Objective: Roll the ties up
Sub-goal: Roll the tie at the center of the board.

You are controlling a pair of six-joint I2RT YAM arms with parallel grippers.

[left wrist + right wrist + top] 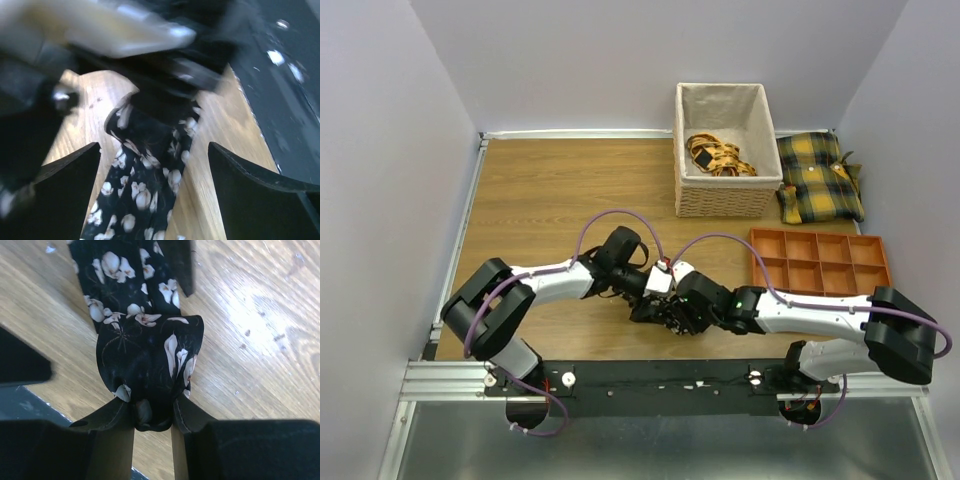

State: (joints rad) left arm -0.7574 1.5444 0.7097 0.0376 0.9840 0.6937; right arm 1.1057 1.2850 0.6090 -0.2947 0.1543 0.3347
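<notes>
- Tie [145, 340]: a black floral strip lying flat on the wooden table [540, 200], near the front edge where the two arms meet. Its end is folded over into the start of a coil.
- Right gripper [152, 415]: jaws narrowed onto the folded end, pinching it from both sides.
- Left gripper [155, 150]: jaws spread wide, straddling the strip with a finger standing clear on either side.
- Handling (judgement): the fabric looks light, thin and limp, with a smooth face likely to slip. It will probably not hold a curl unaided, so the fold needs a firm pinch. The best hold appears to be across the narrow width at the folded end, with the free length steadied just behind.
- Basket [728, 200]: woven and cloth-lined, at the far side. It holds a tangle of yellow-and-brown patterned strips [718, 155]; their kind is not certain.
- Tray [817, 233]: orange, divided into compartments, right of centre. No coil shows in the visible cells, and the right arm hides its near edge.
</notes>
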